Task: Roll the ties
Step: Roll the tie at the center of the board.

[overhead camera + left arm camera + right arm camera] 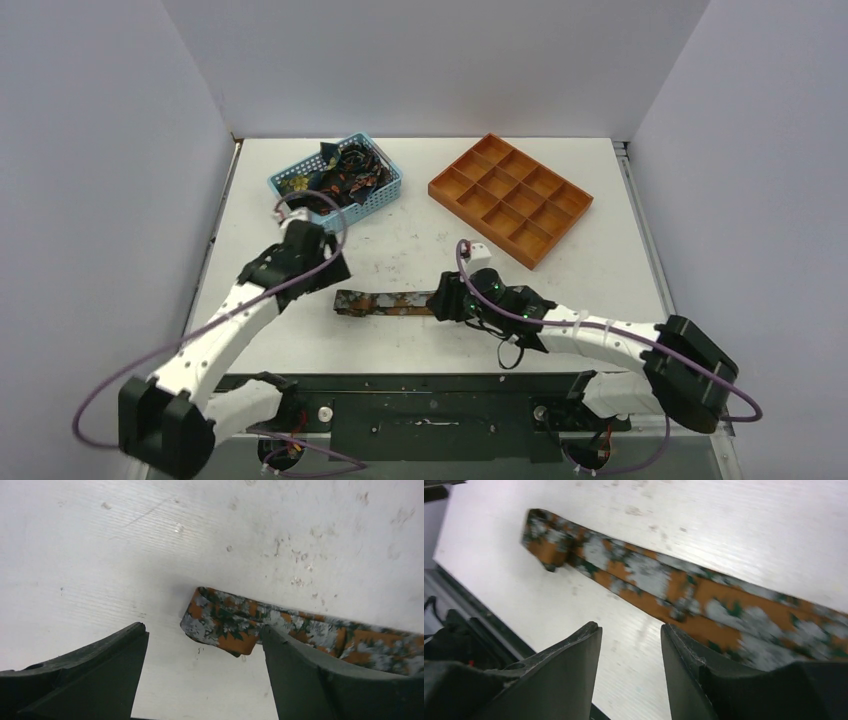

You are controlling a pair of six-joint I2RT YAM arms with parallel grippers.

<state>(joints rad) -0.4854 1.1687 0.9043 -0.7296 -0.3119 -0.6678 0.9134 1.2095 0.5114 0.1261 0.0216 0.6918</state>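
Note:
One tie [385, 302], dark with orange and pale floral print, lies flat along the near middle of the table, its left end folded over. My left gripper [325, 268] hovers open just left of that folded end [220, 622], with nothing between the fingers. My right gripper [447, 300] is open over the tie's right part; the tie [659, 582] runs diagonally beside the right finger and bare table shows between the fingers. More ties [350, 170] are piled in the light-blue mesh basket.
The light-blue mesh basket [385, 196] stands at the back left. An orange compartment tray [578, 199] stands at the back right. The dark table edge [469, 610] and the arm mounts run along the near side.

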